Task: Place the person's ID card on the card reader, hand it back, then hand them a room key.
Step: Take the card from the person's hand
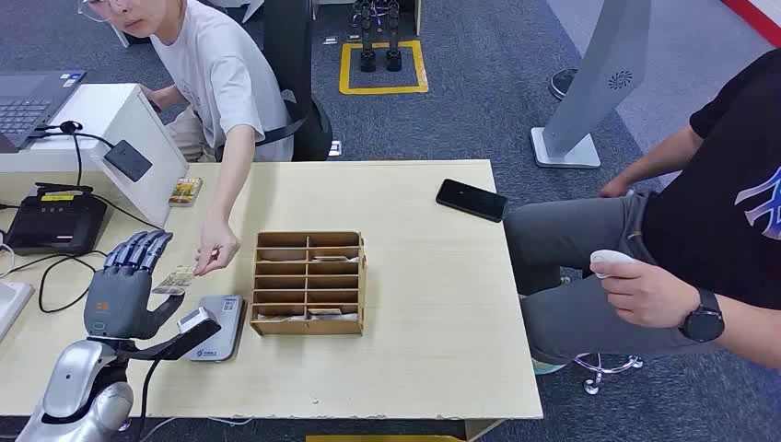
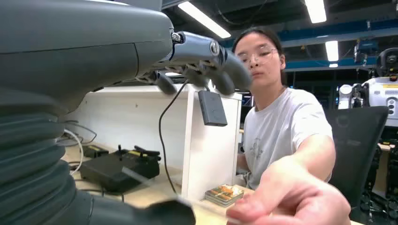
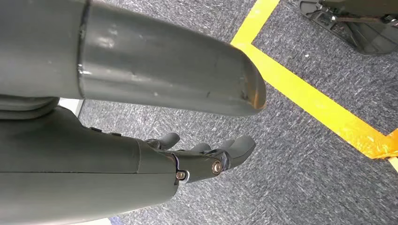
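Left hand [image 1: 124, 285] is raised above the near left part of the table [image 1: 442, 350], and it is still open, with the ID card [image 1: 175, 279] over its thumb. Right hand [image 3: 206, 157] hangs beside the body over grey carpet with a yellow line; its fingers are a little curled and hold nothing. Just beside the left hand, on the table, lies the grey card reader [image 1: 216, 327]. The person's hand [image 1: 215, 250] reaches to the card from the far side, and its fingertips hold the card's edge. Right of the reader stands a wooden rack [image 1: 308, 281] with small compartments, with flat cards in the nearest row. Farther back a black phone [image 1: 472, 200] lies on the table. A second person sits at the right side.
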You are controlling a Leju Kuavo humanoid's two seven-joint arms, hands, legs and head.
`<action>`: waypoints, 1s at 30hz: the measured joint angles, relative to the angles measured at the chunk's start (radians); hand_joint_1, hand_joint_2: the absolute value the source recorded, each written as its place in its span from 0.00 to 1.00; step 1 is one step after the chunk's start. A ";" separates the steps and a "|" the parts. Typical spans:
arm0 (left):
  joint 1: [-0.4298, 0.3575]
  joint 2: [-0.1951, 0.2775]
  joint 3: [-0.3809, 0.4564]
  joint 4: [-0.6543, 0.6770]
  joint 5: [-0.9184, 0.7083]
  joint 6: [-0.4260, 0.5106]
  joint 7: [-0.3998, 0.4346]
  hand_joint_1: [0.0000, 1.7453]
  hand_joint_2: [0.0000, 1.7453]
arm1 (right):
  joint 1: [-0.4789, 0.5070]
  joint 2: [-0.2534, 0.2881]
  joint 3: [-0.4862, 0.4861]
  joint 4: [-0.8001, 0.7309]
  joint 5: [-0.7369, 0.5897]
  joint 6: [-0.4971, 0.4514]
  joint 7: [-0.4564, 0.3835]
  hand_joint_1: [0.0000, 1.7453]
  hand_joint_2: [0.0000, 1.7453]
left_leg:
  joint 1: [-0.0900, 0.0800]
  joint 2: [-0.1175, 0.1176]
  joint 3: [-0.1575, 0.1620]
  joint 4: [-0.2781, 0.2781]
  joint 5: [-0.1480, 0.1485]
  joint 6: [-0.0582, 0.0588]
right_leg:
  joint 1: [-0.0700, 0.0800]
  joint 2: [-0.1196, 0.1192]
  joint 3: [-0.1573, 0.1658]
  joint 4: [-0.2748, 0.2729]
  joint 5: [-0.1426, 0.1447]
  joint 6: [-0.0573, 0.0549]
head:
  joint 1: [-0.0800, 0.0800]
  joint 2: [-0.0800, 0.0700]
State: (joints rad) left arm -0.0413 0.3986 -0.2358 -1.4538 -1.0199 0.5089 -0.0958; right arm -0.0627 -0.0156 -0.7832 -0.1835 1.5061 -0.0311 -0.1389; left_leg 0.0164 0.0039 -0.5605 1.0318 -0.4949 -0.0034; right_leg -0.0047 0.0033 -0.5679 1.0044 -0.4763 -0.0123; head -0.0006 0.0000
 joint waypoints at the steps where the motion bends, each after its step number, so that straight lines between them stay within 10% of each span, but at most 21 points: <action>1: 0.000 0.000 0.000 0.000 0.006 -0.002 -0.003 1.00 1.00 | 0.000 0.000 0.000 0.000 0.000 0.000 0.000 0.00 0.00 | 0.000 0.000 0.000 0.000 0.000 0.000 | 0.000 0.000 0.000 0.000 0.000 0.000 | 0.000 0.000; 24: 0.010 -0.019 0.011 -0.004 0.215 -0.054 -0.122 1.00 1.00 | -0.001 0.000 0.023 0.000 -0.002 -0.004 -0.009 0.00 0.00 | 0.000 0.000 0.000 0.000 0.000 0.000 | 0.000 0.000 0.000 0.000 0.000 0.000 | 0.000 0.000; 30: 0.012 -0.064 0.026 -0.034 0.512 -0.325 -0.077 1.00 1.00 | 0.003 0.001 0.024 -0.001 -0.020 -0.013 -0.009 0.00 0.00 | 0.000 0.000 0.000 0.000 0.000 0.000 | 0.000 0.000 0.000 0.000 0.000 0.000 | 0.000 0.000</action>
State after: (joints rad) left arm -0.0296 0.3348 -0.2099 -1.4881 -0.5074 0.1835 -0.1724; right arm -0.0596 -0.0151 -0.7591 -0.1843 1.4856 -0.0445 -0.1476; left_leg 0.0163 0.0035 -0.5605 1.0319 -0.4948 -0.0033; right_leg -0.0048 0.0029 -0.5678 1.0044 -0.4762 -0.0122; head -0.0006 0.0000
